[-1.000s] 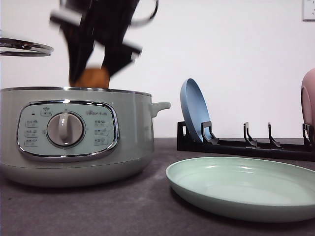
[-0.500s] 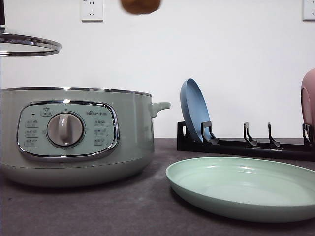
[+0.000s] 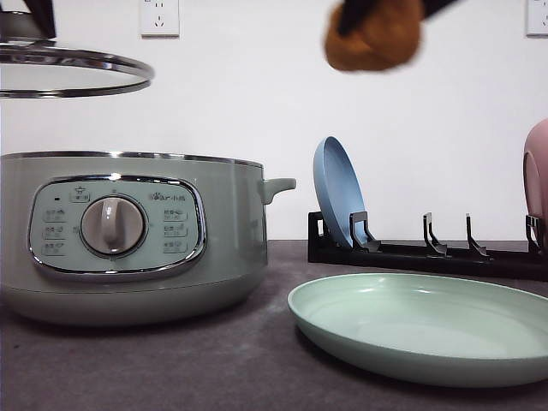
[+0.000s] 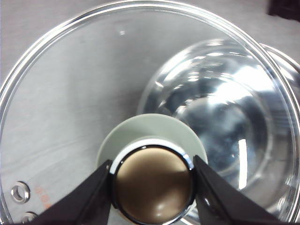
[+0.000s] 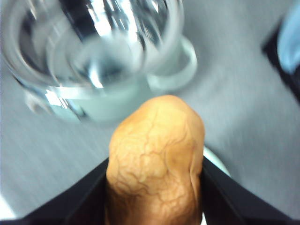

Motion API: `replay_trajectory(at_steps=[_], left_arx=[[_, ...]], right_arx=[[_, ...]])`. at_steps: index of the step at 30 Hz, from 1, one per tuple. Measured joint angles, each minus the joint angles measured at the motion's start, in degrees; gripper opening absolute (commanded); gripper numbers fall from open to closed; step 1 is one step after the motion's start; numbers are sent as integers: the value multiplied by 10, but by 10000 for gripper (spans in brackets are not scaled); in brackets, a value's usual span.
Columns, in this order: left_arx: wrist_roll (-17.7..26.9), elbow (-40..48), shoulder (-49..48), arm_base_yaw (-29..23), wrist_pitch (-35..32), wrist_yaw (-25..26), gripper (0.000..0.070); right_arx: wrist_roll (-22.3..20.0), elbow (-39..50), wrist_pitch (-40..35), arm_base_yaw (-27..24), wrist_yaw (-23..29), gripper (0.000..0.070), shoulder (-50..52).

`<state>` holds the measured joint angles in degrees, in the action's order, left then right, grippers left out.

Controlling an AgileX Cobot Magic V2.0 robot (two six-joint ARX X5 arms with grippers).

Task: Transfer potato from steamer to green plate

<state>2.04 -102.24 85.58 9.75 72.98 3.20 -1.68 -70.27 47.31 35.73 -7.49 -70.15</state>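
My orange-brown lumpy potato [image 3: 373,38] has swung rightward, top centre of frame.
Right hand [image 5: 154,187] pinches it; left hand [image 4: 152,180] clamps the glass lid's knob [image 4: 153,185].

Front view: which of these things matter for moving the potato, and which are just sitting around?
In the job:
potato, held in the right claw
steamer, open
green plate
glass lid, held up by its knob in the left claw

Lying about:
blue plate in the black rack
pink plate
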Motion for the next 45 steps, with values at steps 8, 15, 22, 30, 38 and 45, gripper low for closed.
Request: replay_trajectory(at_steps=[8, 15, 22, 30, 38, 45], left_arx=[[0, 0, 0, 53, -4, 1, 0], [0, 0, 0, 74, -4, 1, 0], [0, 0, 0, 81, -4, 1, 0], [0, 0, 0, 84, -4, 1, 0], [0, 0, 0, 89, -4, 1, 0], [0, 0, 0, 93, -4, 1, 0]], right_arx=[[27, 152, -97, -9, -5, 164, 45], [96, 282, -250, -10, 0, 164, 45], [183, 368, -353, -11, 43, 165, 45], [220, 399, -377, -12, 50, 166, 24], [229, 399, -385, -12, 58, 324, -7], [230, 399, -394, -12, 58, 555, -10]])
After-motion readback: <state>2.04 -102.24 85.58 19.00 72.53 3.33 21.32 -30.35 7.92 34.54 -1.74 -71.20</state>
